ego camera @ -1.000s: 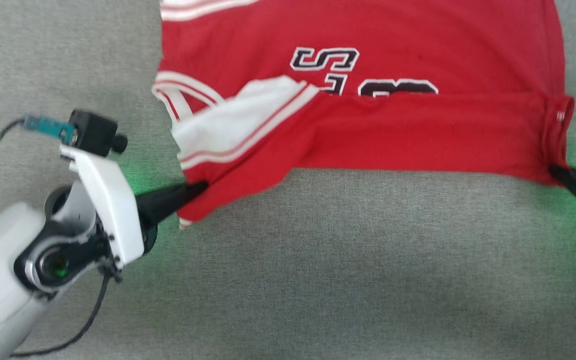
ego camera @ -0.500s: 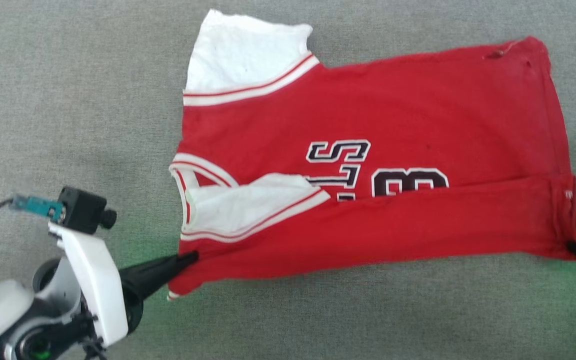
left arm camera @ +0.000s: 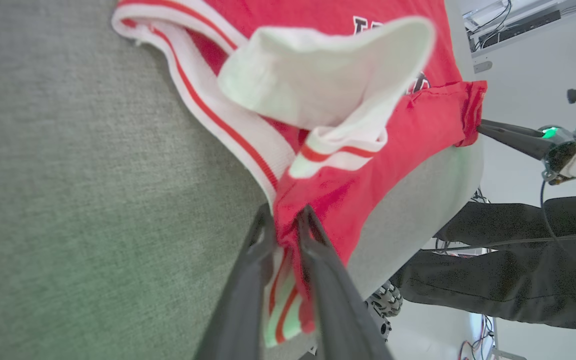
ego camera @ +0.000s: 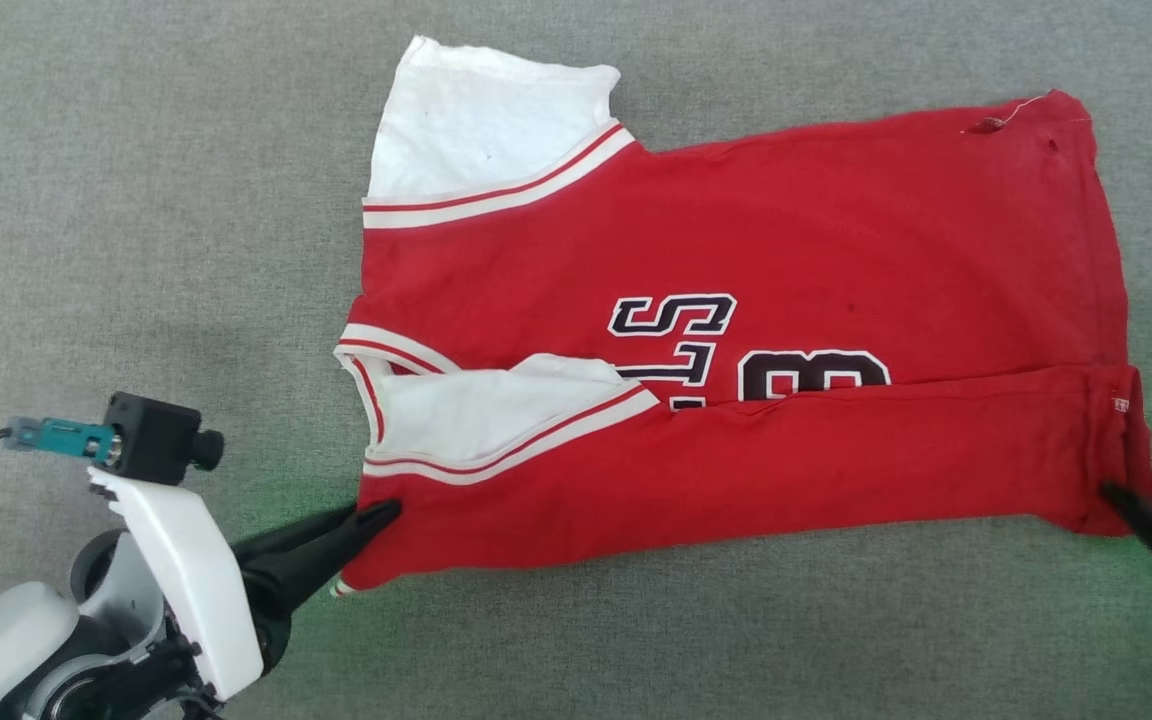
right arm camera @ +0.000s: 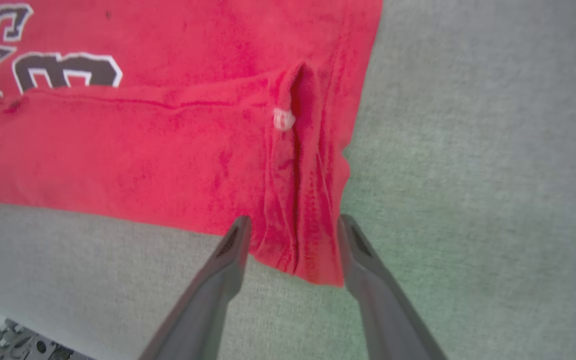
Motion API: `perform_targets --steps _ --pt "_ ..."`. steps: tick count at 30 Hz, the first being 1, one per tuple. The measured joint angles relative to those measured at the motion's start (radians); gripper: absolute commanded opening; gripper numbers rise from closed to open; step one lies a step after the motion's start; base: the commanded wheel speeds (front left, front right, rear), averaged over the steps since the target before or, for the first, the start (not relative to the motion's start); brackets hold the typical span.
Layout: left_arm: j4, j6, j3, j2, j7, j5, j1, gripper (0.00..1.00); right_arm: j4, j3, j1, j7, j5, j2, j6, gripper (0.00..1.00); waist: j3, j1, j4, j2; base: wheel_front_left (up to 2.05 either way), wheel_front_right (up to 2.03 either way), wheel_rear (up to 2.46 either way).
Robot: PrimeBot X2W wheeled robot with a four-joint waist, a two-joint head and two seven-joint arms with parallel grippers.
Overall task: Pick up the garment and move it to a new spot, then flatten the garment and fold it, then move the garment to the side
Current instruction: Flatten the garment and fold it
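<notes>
The top (ego camera: 736, 250) lies spread on the grey bench (ego camera: 136, 200), sideways to the robot: collar toward its left, bottom hem toward its right. The far sleeve (ego camera: 486, 120) is laid out flat, white with its stripe band where it meets the red. The near long edge is turned over onto the front in a strip that runs the whole length and hides the lower part of the black-and-white lettering (ego camera: 676, 315). The near sleeve (ego camera: 476, 410) has come over with it and rests white side up beside the collar.

The left hand (ego camera: 376, 515) is at the near collar-end corner. From its wrist, the two fingers (left arm camera: 248, 280) stand close together with a bunched fold of red cloth and striped trim pinched between them, the corner a little raised off the bench. That view also has the white sleeve puffed up just past the fingertips.

The right hand (ego camera: 1139, 480) is at the near hem corner. Its wrist view shows the fingers (right arm camera: 218, 280) well apart, one on either side of the wrinkled corner, which lies slack on the bench between them with nothing squeezing it. A small white tag (right arm camera: 284, 119) sits on the folded hem just beyond.
</notes>
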Motion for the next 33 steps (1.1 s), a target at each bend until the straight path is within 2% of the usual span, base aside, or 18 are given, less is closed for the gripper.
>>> perform_targets --steps 3,8,14,17,18,24,29,33 --pt "0.011 -0.004 0.021 0.0 -0.056 0.012 0.012 1.0 -0.016 -0.017 -0.018 -0.075 -0.028 0.023 0.0 1.0 -0.009 -0.0001 -0.005 0.0 0.0 0.0 0.0" --pt "0.039 -0.006 0.073 0.008 -0.184 0.047 0.028 1.0 -0.033 0.035 -0.056 -0.266 -0.071 0.044 0.0 1.0 -0.013 -0.0001 -0.023 0.0 0.0 0.0 0.0" --pt "0.159 0.05 0.166 -0.017 -0.369 0.089 0.019 1.0 0.041 0.136 -0.135 -0.57 -0.182 0.112 0.0 1.0 -0.006 -0.0001 -0.068 0.0 0.0 0.0 0.0" --pt "0.226 0.074 0.177 -0.027 -0.404 0.156 -0.027 1.0 0.087 0.193 -0.168 -0.709 -0.224 0.153 0.0 1.0 -0.001 0.0 -0.099 0.0 0.0 0.0 0.0" --pt "0.226 0.074 0.177 -0.027 -0.404 0.156 -0.027 1.0 0.087 0.193 -0.168 -0.709 -0.224 0.153 0.0 1.0 -0.001 0.0 -0.099 0.0 0.0 0.0 0.0" --pt "0.352 0.071 0.202 -0.048 -0.378 0.202 -0.186 1.0 0.149 0.254 -0.224 -0.894 -0.242 0.222 0.0 1.0 0.012 0.0 -0.174 0.0 0.0 0.0 0.0" --pt "0.471 0.058 0.193 -0.061 -0.266 0.246 -0.374 1.0 0.163 0.285 -0.247 -0.951 -0.249 0.238 0.0 1.0 0.03 0.0 -0.239 0.0 0.0 0.0 0.0" --pt "0.595 0.05 0.16 -0.1 -0.124 0.274 -0.523 1.0 0.17 0.297 -0.264 -0.976 -0.242 0.24 0.0 1.0 0.051 0.0 -0.283 0.0 0.0 0.0 0.0"
